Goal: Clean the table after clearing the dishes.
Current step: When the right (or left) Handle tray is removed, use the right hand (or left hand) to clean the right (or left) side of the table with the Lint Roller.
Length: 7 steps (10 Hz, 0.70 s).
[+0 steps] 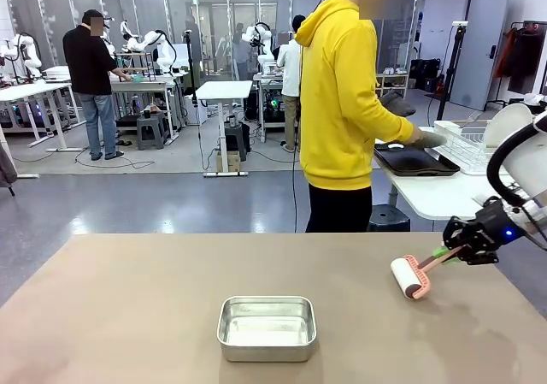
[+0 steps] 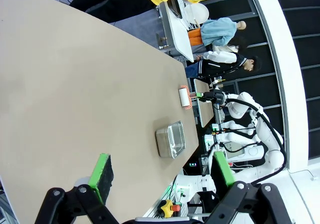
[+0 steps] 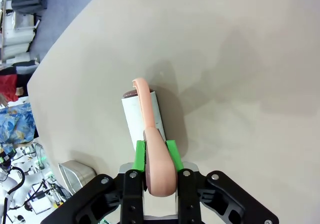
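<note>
Dishes cleared, your right gripper (image 1: 450, 251) clenches the lint roller (image 1: 412, 274) near the table's (image 1: 128, 316) right edge; left gripper (image 2: 160, 176) released. Next, roll inward.

free: most of the table (image 1: 128, 298) lying bare | obstacles: 1 steel pan (image 1: 267, 327) sitting near front centre; 1 lint roller (image 1: 411, 276) held at right, well apart.
</note>
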Available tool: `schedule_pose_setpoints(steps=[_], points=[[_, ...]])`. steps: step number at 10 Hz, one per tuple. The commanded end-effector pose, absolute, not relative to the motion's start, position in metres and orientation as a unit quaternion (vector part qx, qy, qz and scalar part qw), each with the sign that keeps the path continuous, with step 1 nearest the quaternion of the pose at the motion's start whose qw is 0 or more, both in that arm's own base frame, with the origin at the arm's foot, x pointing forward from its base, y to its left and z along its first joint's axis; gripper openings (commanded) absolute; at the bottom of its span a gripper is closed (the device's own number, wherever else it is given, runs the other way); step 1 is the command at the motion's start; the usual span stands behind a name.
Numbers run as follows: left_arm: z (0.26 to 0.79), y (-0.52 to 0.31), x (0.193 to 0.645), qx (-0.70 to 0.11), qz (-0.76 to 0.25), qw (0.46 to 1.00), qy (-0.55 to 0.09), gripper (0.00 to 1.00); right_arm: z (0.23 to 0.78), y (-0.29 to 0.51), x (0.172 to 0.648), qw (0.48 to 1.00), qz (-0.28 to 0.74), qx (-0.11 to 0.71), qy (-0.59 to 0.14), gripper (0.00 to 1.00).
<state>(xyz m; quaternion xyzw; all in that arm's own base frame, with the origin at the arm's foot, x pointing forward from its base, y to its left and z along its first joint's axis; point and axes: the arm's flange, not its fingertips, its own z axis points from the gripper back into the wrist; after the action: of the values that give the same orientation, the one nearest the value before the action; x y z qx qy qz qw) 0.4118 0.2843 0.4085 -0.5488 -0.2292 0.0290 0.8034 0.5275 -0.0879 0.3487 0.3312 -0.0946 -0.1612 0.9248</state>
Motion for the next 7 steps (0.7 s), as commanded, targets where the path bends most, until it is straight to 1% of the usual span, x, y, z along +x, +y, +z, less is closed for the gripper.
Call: schedule_pose_setpoints(steps=[1, 5, 7], points=[[0.412, 0.282, 0.406, -0.546, 0.033, 0.806, -0.226, 1.00, 0.330, -0.120, 0.525, 0.937, -0.174, 0.283, -0.108, 0.21], [0.412, 0.282, 0.406, -0.546, 0.033, 0.806, -0.226, 1.00, 0.350, -0.162, 0.514, 0.935, -0.193, 0.271, -0.125, 0.21], [0.412, 0.282, 0.406, -0.546, 0.033, 0.806, -0.226, 1.00, 0.367, -0.166, 0.508, 0.937, -0.190, 0.261, -0.135, 0.21]])
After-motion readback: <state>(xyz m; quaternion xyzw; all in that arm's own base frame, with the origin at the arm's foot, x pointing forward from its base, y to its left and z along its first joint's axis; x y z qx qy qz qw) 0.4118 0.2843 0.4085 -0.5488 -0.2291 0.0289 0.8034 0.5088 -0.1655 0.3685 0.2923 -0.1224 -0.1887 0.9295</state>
